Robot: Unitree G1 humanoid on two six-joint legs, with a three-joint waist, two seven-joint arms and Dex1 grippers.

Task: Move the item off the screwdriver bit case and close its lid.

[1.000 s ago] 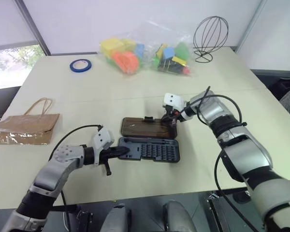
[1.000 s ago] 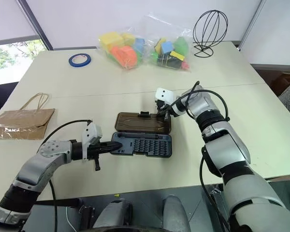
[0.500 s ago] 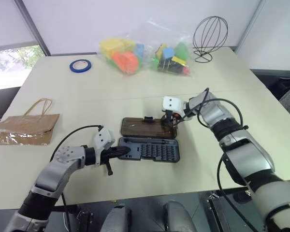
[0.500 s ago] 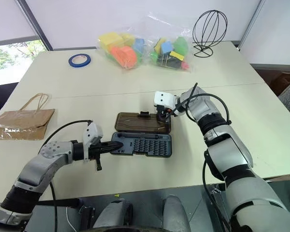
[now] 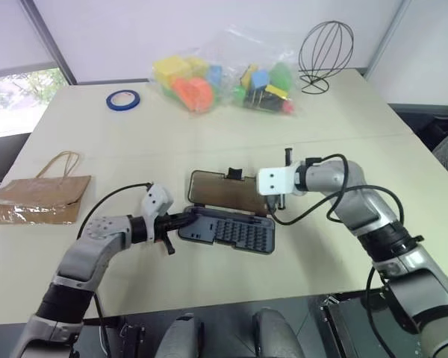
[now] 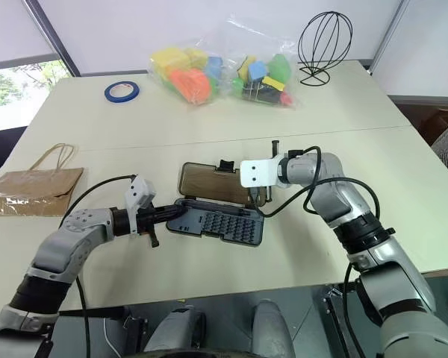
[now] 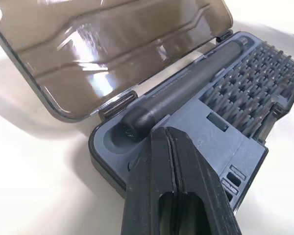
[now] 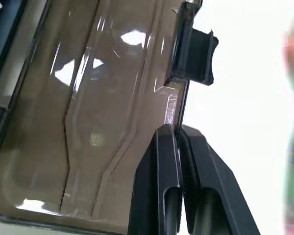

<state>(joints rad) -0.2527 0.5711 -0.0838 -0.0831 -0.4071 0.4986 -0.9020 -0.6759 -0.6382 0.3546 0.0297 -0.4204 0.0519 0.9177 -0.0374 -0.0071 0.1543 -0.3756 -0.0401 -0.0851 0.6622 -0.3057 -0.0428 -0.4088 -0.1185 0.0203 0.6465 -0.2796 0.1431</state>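
Open bit case at mid-worktop, lid raised partway.

Left: paper bag, flat on the worktop, well apart from the case. Left gripper: fingers pressed together, empty, tips at the case's left end. Case: holds a dark driver handle and rows of bits. Lid tilted up behind it. Right gripper: fingers closed on the lid's edge beside the latch. Behind: blue tape roll, two toy bags, wire stand.
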